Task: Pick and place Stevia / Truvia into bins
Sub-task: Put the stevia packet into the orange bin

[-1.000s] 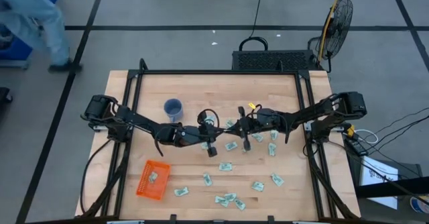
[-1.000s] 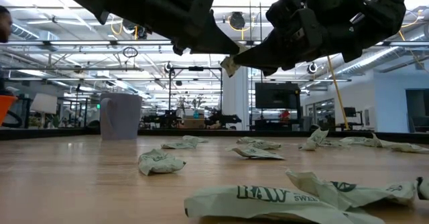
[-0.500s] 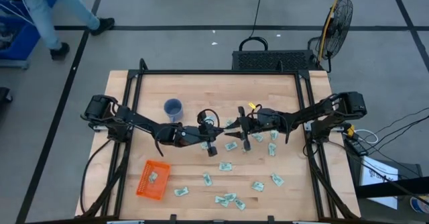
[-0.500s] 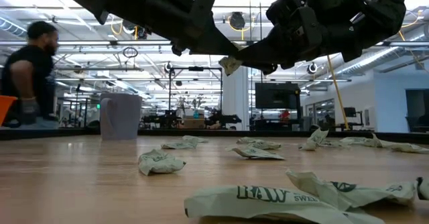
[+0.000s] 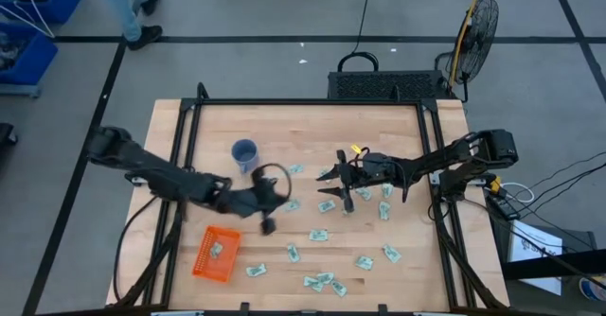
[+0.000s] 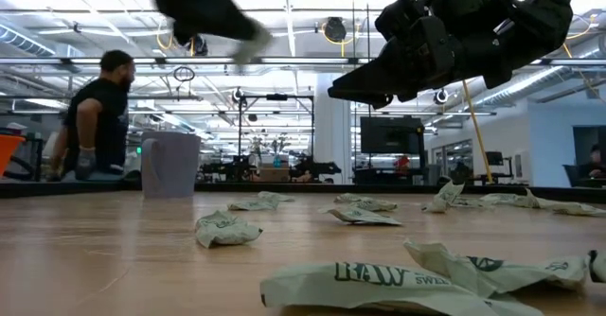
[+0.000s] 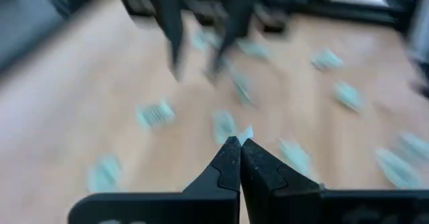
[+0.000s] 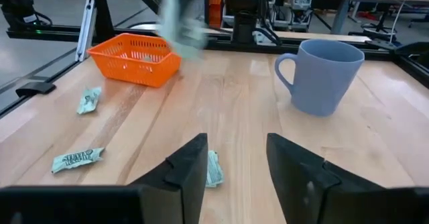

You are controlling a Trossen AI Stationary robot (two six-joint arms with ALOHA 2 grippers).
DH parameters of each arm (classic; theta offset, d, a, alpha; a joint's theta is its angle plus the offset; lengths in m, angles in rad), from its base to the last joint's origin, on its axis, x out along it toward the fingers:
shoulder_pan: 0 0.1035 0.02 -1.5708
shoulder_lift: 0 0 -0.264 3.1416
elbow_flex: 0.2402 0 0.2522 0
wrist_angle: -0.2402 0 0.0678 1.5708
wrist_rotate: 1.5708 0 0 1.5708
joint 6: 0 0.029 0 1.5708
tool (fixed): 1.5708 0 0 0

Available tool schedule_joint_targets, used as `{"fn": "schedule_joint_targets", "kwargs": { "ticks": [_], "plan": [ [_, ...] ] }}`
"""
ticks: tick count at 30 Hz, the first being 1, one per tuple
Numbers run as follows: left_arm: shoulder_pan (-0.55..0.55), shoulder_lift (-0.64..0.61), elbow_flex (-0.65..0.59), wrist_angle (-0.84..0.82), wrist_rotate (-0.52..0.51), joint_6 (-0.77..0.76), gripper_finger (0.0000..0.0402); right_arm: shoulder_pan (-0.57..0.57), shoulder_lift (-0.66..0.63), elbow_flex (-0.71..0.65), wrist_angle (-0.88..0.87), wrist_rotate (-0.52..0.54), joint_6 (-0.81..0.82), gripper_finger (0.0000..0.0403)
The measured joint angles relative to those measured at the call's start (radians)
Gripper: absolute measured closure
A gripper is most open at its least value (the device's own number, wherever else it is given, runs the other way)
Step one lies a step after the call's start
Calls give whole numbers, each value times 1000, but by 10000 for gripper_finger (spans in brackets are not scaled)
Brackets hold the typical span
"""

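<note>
Several pale green and white Stevia sachets lie flat and scattered over the wooden table's middle and near right [image 5: 322, 234] [image 8: 77, 159] [image 6: 227, 227]. The orange mesh bin [image 5: 204, 264] [image 8: 137, 58] stands near the left front, with one sachet [image 5: 217, 250] in it. My left gripper [image 5: 269, 225] [image 7: 239, 142] hangs above the table between the bin and the scattered sachets, shut on one sachet [image 8: 177, 23]. My right gripper [image 5: 327, 185] [image 8: 234, 167] stands open and empty above the table's middle, over a lying sachet [image 8: 213, 167]. My left gripper pinches one sachet between its two fingertips. In its own wrist view only a small pale corner [image 7: 245, 133] sticks out past the shut tips. The sachet is lifted clear of the table and hangs below the fingers, blurred.
A blue cup [image 5: 244, 152] [image 8: 322, 73] stands at the far left of the middle. A dark frame rims the table. A person [image 6: 95, 117] walks in the room beyond, and a fan [image 5: 473, 27] stands behind the far right corner.
My right gripper has opened and let go of the sachet that both grippers had between them at the table's middle. My left gripper, still shut on that sachet, has swung quickly toward the table's near left, toward the orange bin.
</note>
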Motion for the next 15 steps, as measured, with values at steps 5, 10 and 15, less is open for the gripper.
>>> {"fn": "schedule_joint_targets", "kwargs": {
  "ticks": [5,10,15],
  "plan": [
    [-171,-79,0,-351,16,-292,399,0,0,0,0,0,0,258],
    [-321,-78,0,-616,90,-701,399,0,0,0,0,0,0,258],
    [-418,-74,0,-662,177,-978,399,0,0,0,0,0,0,259]
  ]
}}
